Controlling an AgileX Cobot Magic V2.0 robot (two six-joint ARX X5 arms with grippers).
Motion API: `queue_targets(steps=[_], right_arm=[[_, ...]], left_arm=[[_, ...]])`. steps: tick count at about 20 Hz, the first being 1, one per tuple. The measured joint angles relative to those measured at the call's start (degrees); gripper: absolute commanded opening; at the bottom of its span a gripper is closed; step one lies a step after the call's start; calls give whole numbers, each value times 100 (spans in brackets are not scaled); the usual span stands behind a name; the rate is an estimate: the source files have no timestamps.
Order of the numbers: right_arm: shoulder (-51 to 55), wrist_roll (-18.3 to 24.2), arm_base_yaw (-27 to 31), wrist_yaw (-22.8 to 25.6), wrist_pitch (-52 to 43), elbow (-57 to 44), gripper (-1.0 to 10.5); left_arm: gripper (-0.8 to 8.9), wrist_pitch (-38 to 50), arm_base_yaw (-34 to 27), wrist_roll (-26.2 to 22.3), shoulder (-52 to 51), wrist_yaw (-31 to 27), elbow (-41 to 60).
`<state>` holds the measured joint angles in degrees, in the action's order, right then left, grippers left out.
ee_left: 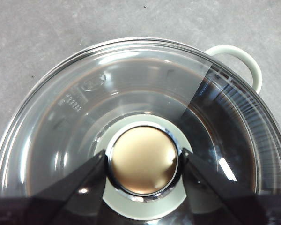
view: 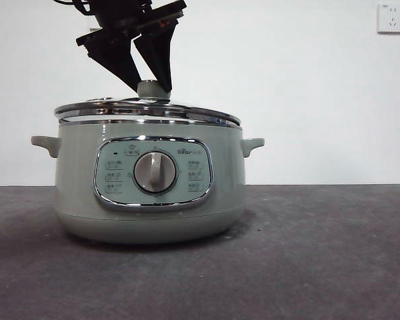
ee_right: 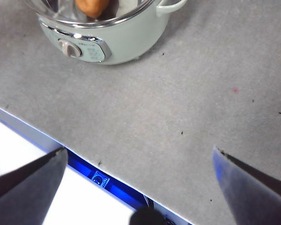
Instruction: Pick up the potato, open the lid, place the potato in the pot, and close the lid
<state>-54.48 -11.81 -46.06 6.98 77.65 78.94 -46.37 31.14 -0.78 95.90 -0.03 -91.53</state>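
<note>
**Left gripper at the knob as glass lid hangs just above sage-green pot**

The left gripper [view: 151,85] reaches down from above onto the pale-green knob [view: 153,89] of the glass lid [view: 147,109], its two black jaws set on either side of the knob. In the left wrist view the same gripper [ee_left: 143,161] shows its jaws flanking the round, chrome-ringed knob [ee_left: 143,160], each tip right at the knob's edge, holding it. The lid [ee_left: 131,84] hangs just over the pot, its steel rim not yet seated on the pot's top edge and looking slightly tilted in the front view.

The pot [view: 150,180] stands on the dark grey table [view: 320,253], control panel and round silver dial [view: 155,172] facing the front camera, one small handle [view: 45,143] jutting out on each side. One pale handle [ee_left: 241,61] also shows past the lid's rim in the left wrist view.

The potato [ee_right: 91,6] is inside the pot [ee_right: 117,40], seen as an orange-brown shape through the glass at the edge of the right wrist view.

The right gripper [ee_right: 139,180] waits well away from the pot, near the table's [ee_right: 178,108] edge, jaws spread wide with nothing between them. A white wall socket [view: 391,18] sits high on the wall behind.
</note>
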Motion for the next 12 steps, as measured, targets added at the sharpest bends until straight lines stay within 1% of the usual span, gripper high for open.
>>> queue_targets(steps=[6,11,12], right_arm=[[61,0,0,0,0,0,724],[61,0,0,2,2,0,724],[61,0,0,9,2,0,724]], left_arm=[[-9,107,2,-9,118,-15,-15],[2,11,4,-9,201,-15,-111],[57,17,11,-9,203,-4,-111]])
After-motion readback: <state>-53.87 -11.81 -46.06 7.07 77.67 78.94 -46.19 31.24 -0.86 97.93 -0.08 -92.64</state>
